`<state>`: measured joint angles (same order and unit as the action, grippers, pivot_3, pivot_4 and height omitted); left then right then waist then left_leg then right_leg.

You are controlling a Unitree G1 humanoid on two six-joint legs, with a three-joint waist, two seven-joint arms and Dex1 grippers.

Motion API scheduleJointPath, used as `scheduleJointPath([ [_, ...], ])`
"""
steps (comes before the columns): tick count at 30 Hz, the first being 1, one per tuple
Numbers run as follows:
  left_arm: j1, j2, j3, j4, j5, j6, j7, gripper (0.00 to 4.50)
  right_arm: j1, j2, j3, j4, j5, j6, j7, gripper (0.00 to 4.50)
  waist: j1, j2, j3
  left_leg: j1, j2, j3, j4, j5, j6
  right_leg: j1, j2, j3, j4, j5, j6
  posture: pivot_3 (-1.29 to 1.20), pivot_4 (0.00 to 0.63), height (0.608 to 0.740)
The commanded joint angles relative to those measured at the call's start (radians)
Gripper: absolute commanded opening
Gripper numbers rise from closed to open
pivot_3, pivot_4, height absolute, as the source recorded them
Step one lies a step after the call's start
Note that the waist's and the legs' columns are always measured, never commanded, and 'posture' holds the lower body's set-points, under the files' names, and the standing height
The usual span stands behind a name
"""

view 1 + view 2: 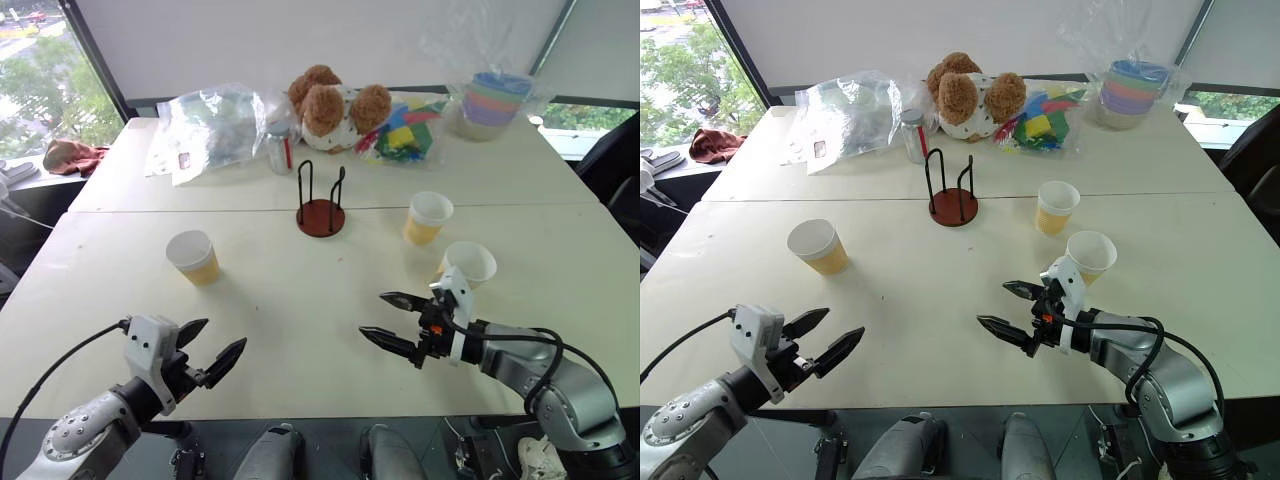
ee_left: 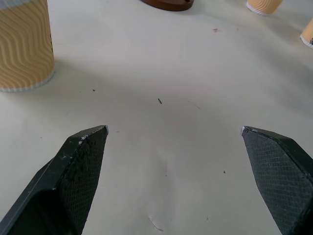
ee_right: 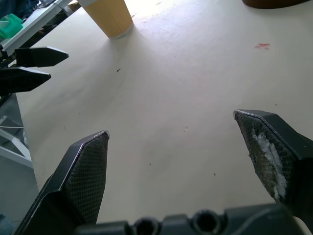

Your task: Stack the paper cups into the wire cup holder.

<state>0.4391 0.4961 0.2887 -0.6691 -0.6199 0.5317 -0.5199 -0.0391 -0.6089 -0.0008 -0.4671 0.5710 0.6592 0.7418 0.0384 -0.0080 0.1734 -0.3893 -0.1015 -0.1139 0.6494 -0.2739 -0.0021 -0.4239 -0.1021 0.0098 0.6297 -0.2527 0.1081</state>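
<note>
Three paper cups stand upright on the white table: one at the left (image 1: 194, 256), one right of centre (image 1: 428, 217), and one nearer the right arm (image 1: 468, 264). The wire cup holder (image 1: 320, 201), a red-brown disc with two black wire loops, stands empty at the table's middle. My left gripper (image 1: 210, 349) hovers open over the near left edge, well short of the left cup (image 2: 23, 44). My right gripper (image 1: 390, 320) is open too, low over the table just left of the nearest cup. Nothing is between either pair of fingers.
At the back of the table lie a clear plastic bag (image 1: 210, 125), a small jar (image 1: 280, 148), a plush toy (image 1: 330, 108), colourful blocks (image 1: 405, 130) and a wrapped stack of pastel cups (image 1: 492, 100). A seam runs across the table behind the holder.
</note>
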Motion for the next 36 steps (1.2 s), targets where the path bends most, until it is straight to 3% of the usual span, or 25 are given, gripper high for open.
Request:
scheduleJointPath([
  [1, 0.011, 0.003, 0.012, -0.026, 0.003, -0.028, -0.010, 4.50, -0.005, 0.004, -0.006, -0.011, -0.001, -0.026, 0.005, 4.43, 0.000, 0.000, 0.000, 0.000, 0.000, 0.000, 0.000, 0.000, 0.000, 0.000, 0.000, 0.000, 0.000, 0.000, 0.000, 0.00, 0.150, 0.740],
  [16, -0.053, 0.028, 0.016, -0.011, -0.004, -0.009, -0.003, 4.50, -0.072, 0.053, -0.015, -0.009, 0.014, 0.024, -0.070, 4.43, 0.000, 0.000, 0.000, 0.000, 0.000, 0.000, 0.000, 0.000, 0.000, 0.000, 0.000, 0.000, 0.000, 0.000, 0.000, 0.00, 0.150, 0.740],
  [20, -0.142, 0.107, 0.048, -0.042, -0.071, 0.092, 0.008, 4.50, -0.181, 0.058, -0.040, -0.066, 0.122, 0.144, -0.100, 4.43, -0.001, 0.000, 0.000, 0.000, 0.000, 0.000, 0.000, 0.000, 0.000, 0.000, 0.000, 0.000, 0.001, 0.000, -0.001, 0.00, 0.150, 0.740],
  [25, -0.358, 0.305, 0.138, -0.074, -0.331, 0.269, -0.019, 4.50, -0.434, 0.139, -0.065, -0.052, 0.274, 0.312, -0.237, 4.43, -0.003, 0.000, 0.000, -0.001, 0.000, -0.001, 0.000, 0.001, -0.001, -0.002, 0.001, 0.000, 0.002, 0.001, -0.001, 0.00, 0.150, 0.740],
  [30, -0.419, 0.513, 0.308, 0.007, -0.520, 0.404, -0.115, 4.50, -0.642, 0.260, 0.127, 0.066, 0.115, 0.315, -0.338, 4.43, -0.038, 0.000, 0.000, 0.000, 0.002, 0.000, -0.002, 0.004, -0.007, -0.004, 0.004, 0.001, 0.003, 0.002, -0.002, 0.00, 0.150, 0.740],
  [36, -0.335, 0.573, 0.530, 0.101, -0.524, 0.457, -0.205, 4.50, -0.744, 0.338, 0.213, 0.317, -0.117, 0.185, -0.426, 4.43, -0.058, 0.001, 0.000, -0.001, 0.004, 0.000, -0.004, 0.003, -0.011, -0.007, 0.005, 0.002, 0.003, 0.002, -0.002, 0.00, 0.150, 0.740],
])
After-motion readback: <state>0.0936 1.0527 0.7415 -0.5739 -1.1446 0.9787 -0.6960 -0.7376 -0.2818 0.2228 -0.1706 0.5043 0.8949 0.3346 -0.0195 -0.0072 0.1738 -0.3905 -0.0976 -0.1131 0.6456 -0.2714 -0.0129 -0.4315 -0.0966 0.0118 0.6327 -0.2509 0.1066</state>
